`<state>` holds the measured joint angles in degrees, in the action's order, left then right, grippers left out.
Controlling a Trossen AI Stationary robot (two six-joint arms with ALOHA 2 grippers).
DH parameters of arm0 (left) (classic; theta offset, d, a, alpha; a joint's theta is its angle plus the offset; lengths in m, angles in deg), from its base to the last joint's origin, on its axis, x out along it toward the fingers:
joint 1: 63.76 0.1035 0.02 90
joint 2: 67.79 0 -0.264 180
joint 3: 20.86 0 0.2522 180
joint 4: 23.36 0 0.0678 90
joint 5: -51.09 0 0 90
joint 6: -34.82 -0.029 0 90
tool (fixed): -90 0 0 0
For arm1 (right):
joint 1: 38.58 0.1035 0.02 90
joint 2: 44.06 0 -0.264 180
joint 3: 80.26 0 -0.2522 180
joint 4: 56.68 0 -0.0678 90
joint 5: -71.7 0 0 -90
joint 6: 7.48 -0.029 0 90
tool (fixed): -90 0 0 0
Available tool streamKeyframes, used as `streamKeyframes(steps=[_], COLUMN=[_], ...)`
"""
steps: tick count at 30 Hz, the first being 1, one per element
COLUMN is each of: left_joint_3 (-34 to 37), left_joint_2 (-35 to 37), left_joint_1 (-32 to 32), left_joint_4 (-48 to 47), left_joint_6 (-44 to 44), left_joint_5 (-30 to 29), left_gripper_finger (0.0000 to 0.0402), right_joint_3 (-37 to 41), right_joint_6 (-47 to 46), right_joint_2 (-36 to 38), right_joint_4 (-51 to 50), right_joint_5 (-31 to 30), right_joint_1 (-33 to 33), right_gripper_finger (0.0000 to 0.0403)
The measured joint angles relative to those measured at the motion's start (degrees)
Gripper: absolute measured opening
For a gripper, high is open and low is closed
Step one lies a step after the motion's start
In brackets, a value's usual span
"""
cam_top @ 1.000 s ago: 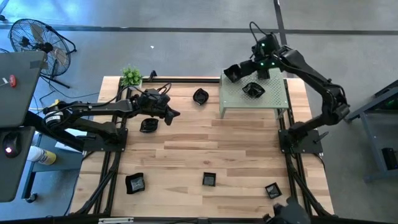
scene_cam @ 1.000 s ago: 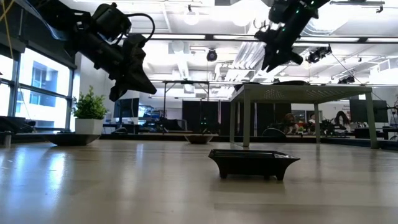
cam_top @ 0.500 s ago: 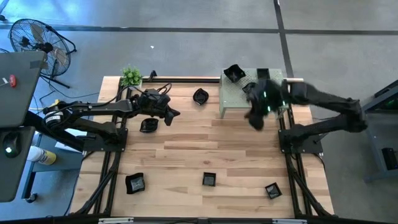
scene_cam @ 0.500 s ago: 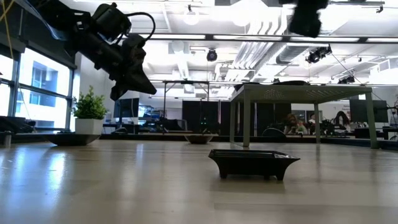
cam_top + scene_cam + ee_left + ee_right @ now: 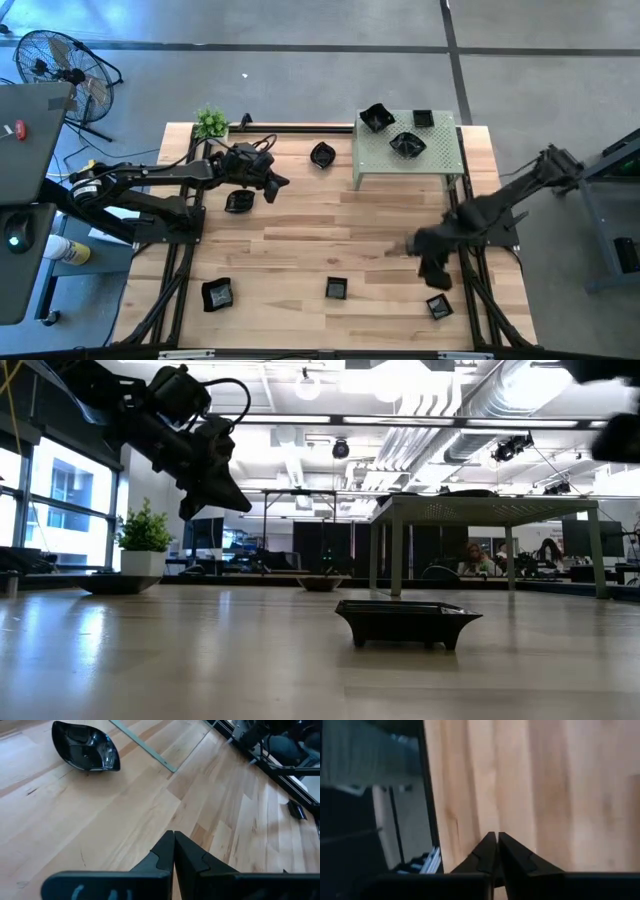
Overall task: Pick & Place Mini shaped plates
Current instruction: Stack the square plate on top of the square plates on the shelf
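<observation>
Three glossy black mini plates lie on the pale green stand [image 5: 440,160]: a wavy one [image 5: 375,118], a square one [image 5: 422,119] and a flower-like one [image 5: 407,144]. Others rest on the table: [image 5: 322,154], [image 5: 239,201], [image 5: 217,293], [image 5: 336,289], [image 5: 438,306]. The low view shows one square plate [image 5: 408,622] up close. My left gripper [image 5: 278,183] hovers shut above the table's far left, near the plate [image 5: 85,752]. My right gripper [image 5: 430,265], blurred, is over the near right of the table, shut and empty [image 5: 495,837].
A potted plant [image 5: 210,122] stands at the far left corner. The stand's legs [image 5: 398,550] rise from the far right of the table. Black frame rails run along both sides. Bare wood lies in the table's middle.
My right arm has swung fast from the stand's far left corner toward the near edge, down the table's right side. The wavy plate that was at its fingers now lies on the stand by itself. My left arm has kept still.
</observation>
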<state>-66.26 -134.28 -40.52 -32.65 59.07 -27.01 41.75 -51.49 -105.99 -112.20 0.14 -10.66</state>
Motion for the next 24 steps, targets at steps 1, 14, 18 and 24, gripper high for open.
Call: streamKeyframes(steps=[1, 14, 18, 24], left_joint_3=[0.0, 0.0, -0.02, -0.02], left_joint_2=[0.0, 0.01, 0.01, 0.01], left_joint_1=[0.01, 0.0, -0.01, -0.01], left_joint_4=[-0.04, -1.76, -3.24, -3.64], left_joint_6=[0.0, 0.2, 0.22, 0.24], left_joint_5=[0.0, 0.01, 0.02, 0.04], left_gripper_finger=[0.0002, 0.0002, 0.0002, 0.0002], right_joint_3=[1.68, 14.63, 15.1, 15.17], right_joint_6=[-1.24, -3.21, 2.02, 6.29], right_joint_2=[0.0, -1.74, -4.75, -10.08], right_joint_4=[2.2, 13.57, 14.52, 17.99], right_joint_5=[-0.03, 0.12, 0.27, 1.76], right_joint_1=[1.96, 11.79, 12.38, 12.4], right_gripper_finger=[0.0022, 0.0102, 0.0095, 0.0088])
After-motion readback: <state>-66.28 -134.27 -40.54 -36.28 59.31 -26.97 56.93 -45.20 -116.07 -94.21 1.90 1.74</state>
